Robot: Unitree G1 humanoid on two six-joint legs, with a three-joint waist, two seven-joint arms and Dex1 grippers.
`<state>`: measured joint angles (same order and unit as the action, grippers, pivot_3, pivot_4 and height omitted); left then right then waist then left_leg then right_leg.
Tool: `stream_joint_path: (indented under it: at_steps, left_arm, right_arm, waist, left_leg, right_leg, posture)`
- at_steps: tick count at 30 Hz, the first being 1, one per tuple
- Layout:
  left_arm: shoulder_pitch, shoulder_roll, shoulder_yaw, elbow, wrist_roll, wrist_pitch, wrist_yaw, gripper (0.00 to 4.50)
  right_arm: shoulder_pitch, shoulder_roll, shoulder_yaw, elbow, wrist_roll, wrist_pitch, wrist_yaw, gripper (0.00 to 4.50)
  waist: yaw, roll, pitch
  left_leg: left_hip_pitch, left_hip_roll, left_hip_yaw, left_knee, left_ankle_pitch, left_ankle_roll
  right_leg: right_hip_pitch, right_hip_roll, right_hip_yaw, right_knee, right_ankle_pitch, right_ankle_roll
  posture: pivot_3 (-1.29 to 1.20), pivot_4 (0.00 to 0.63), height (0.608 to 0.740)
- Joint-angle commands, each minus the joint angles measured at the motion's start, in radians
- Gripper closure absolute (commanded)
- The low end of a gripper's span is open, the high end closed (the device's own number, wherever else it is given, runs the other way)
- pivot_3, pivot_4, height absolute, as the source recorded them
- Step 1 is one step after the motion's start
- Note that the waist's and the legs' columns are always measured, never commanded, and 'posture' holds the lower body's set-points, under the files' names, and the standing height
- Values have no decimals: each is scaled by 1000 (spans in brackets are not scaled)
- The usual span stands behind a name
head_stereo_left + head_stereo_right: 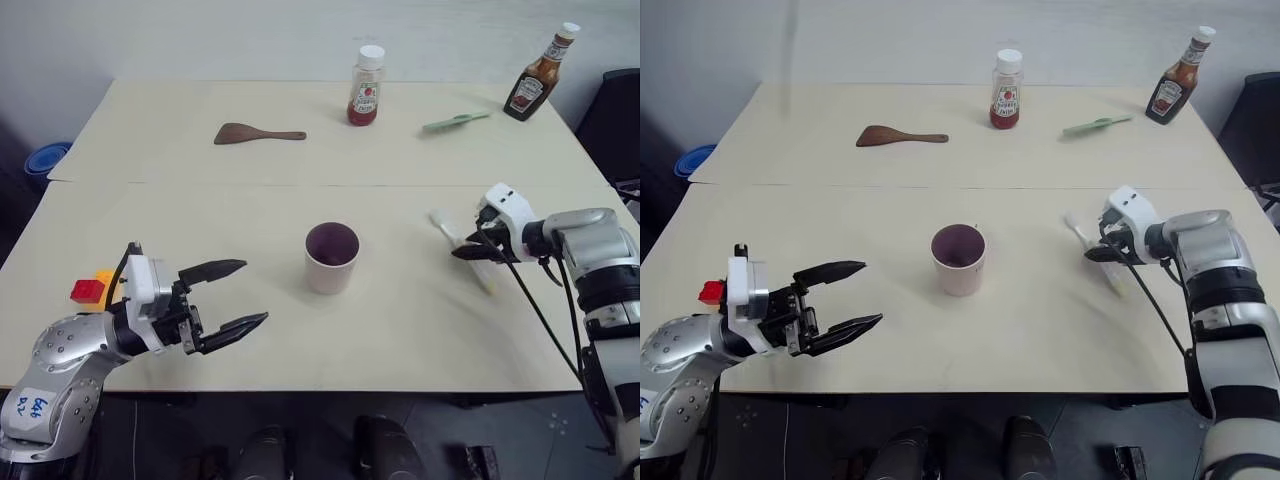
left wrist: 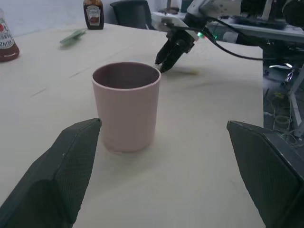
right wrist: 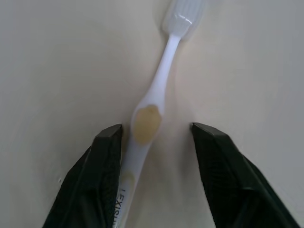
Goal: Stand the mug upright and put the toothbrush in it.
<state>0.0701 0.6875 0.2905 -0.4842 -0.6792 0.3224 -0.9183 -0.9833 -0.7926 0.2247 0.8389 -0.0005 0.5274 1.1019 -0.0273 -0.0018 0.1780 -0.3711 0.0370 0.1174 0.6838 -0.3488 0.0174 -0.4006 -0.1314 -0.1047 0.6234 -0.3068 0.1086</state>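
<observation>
The pale pink mug stands upright in the middle of the table, its dark inside facing up. My left gripper hovers to the mug's left, pointing at it, open and apart from it; the left wrist view has the mug ahead of its spread fingers. The white toothbrush lies flat on the table to the mug's right. My right gripper is tilted down over the toothbrush, open, with its fingers on either side of the handle. One finger is at the handle's edge; the other stands clear.
Along the far side of the table are a brown spatula, a red-labelled sauce bottle, a pale green utensil and a brown sauce bottle. A red and orange block sits near the left arm.
</observation>
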Motion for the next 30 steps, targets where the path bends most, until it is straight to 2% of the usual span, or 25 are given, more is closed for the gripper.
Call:
stream_joint_path:
  at_steps: [1,4,5,8,12,15,17,20,21,28,30]
  left_arm:
    - [17,1,24,-44,5,-23,9,0]
    - [28,-2,28,-47,7,-28,15,0]
    - [30,-5,28,-45,9,-31,17,0]
    - [23,-15,30,-35,11,-37,28,0]
    - [6,-29,40,-6,-2,-33,46,0]
    - [-28,-41,34,26,6,-30,65,0]
    - [-44,-42,29,37,11,-30,66,0]
    - [-74,-44,19,55,20,-31,68,0]
    - [-82,-45,14,61,22,-31,68,0]
    - [-101,-53,11,66,33,-46,79,0]
    - [-103,-61,27,66,21,-45,95,0]
  right_arm:
    - [-18,-7,-9,55,-12,15,50,3325]
    - [-1,-14,-52,46,29,-40,112,4389]
    - [15,-4,-103,19,86,-72,153,4463]
    - [61,45,-281,-84,274,-162,246,4461]
    - [120,201,-486,-368,549,-80,183,4461]
    - [211,419,-491,-768,751,10,14,4461]
    - [242,491,-484,-883,807,42,-62,4461]
    - [272,592,-442,-926,809,4,-130,4461]
    - [288,609,-402,-909,761,-50,-111,4461]
    - [327,667,-322,-717,590,-355,-59,4461]
    - [326,665,-310,-701,603,-346,-34,3713]
  waist:
    - [1,0,0]
    - [-1,0,0]
    - [0,0,0]
    - [-1,0,0]
    - [-7,1,1]
    - [-1,1,1]
    - [-1,1,1]
    - [8,1,0]
    - [8,0,0]
    - [-3,-1,-1]
    - [-6,-1,-1]
  left_leg:
    - [0,0,0,0,0,0]
    - [0,0,0,0,0,0]
    - [0,0,0,0,0,0]
    - [0,0,0,0,0,0]
    - [1,2,1,0,0,-1]
    - [1,5,0,-1,1,-3]
    - [0,6,-1,-1,1,-4]
    - [-1,1,-2,-1,1,-3]
    - [-1,0,-1,-1,1,-2]
    - [-1,-3,0,-1,0,0]
    - [-1,-2,0,-1,0,0]
  right_leg:
    - [0,0,0,0,0,0]
    - [0,0,0,0,0,0]
    - [0,0,0,0,0,0]
    - [0,1,0,0,0,0]
    - [0,2,1,1,1,1]
    - [0,4,0,1,0,0]
    - [-2,5,0,2,0,0]
    - [-3,1,0,4,0,0]
    - [-3,0,0,4,0,0]
    - [-3,-1,1,4,0,1]
    - [-4,0,1,4,0,1]
  posture:
    - [0,150,740]
    - [0,150,740]
    - [0,150,740]
    - [0,150,740]
    - [0,150,740]
    - [0,150,740]
    - [0,150,740]
    - [0,150,740]
    - [0,150,740]
    - [0,150,740]
    - [0,150,740]
